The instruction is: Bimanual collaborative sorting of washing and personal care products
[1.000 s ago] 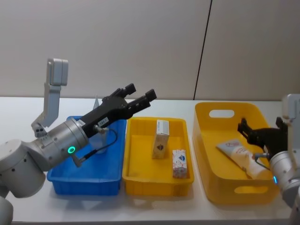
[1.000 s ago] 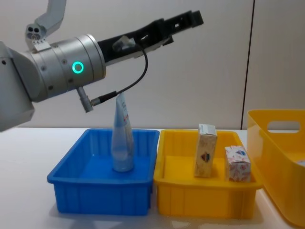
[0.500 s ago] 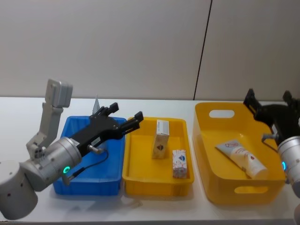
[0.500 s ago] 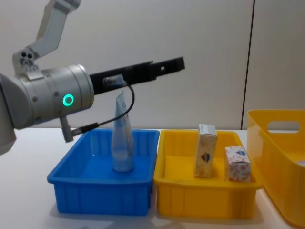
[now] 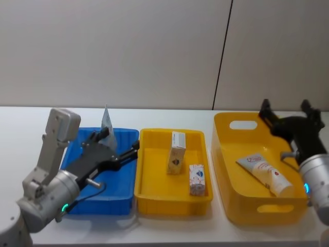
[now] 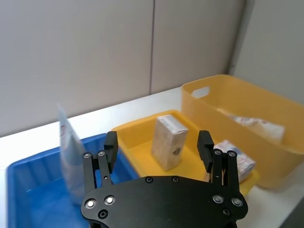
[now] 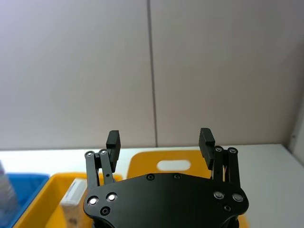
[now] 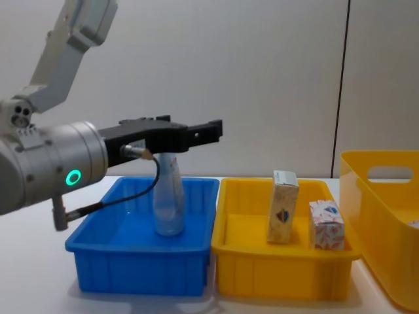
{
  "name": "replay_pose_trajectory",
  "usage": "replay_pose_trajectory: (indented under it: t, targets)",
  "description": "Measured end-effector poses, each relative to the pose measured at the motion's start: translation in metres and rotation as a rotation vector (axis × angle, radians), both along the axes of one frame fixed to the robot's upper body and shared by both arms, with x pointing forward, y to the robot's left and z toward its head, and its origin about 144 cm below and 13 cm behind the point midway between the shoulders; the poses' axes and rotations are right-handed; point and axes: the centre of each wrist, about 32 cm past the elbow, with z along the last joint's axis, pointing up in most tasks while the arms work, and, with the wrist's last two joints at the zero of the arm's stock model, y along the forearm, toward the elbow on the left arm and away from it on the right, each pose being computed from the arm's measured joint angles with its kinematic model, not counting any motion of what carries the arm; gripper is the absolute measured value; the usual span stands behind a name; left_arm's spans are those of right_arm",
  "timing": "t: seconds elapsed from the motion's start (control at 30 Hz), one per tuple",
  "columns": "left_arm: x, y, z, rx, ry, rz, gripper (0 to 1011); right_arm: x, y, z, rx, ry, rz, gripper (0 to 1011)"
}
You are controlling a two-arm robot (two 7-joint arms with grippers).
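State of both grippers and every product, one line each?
left gripper, open, empty, above blue bin
right gripper, open, empty
left tube, upright in blue bin
right tube, lying flat in large yellow bin
tall carton, upright in yellow tray
short box, upright, same tray

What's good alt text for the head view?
Three bins stand in a row: a blue bin with an upright light-blue tube, a yellow tray with a tall carton and a short patterned box, and a deep yellow bin with a second tube lying flat. The left tool hovers open over the blue bin, the right tool open above the deep yellow bin.
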Motion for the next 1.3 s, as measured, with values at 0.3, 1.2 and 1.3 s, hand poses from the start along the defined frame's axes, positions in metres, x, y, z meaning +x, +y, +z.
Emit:
replay_pose_trajectory:
  t: [0.3, 1.2, 1.3]
  targets:
    - [-0.02, 0.002, -0.01, 0.094, -0.052, 0.111, 1002, -0.011, 0.006, -0.028, -0.04, 0.045, 0.123, 1003]
    - [-0.045, 0.004, -0.02, 0.198, -0.135, 0.238, 1001, -0.032, 0.012, -0.067, -0.081, 0.118, 0.288, 1003]
    - [-0.045, 0.004, -0.02, 0.198, -0.135, 0.238, 1001, -0.032, 0.012, -0.067, -0.081, 0.118, 0.288, 1003]
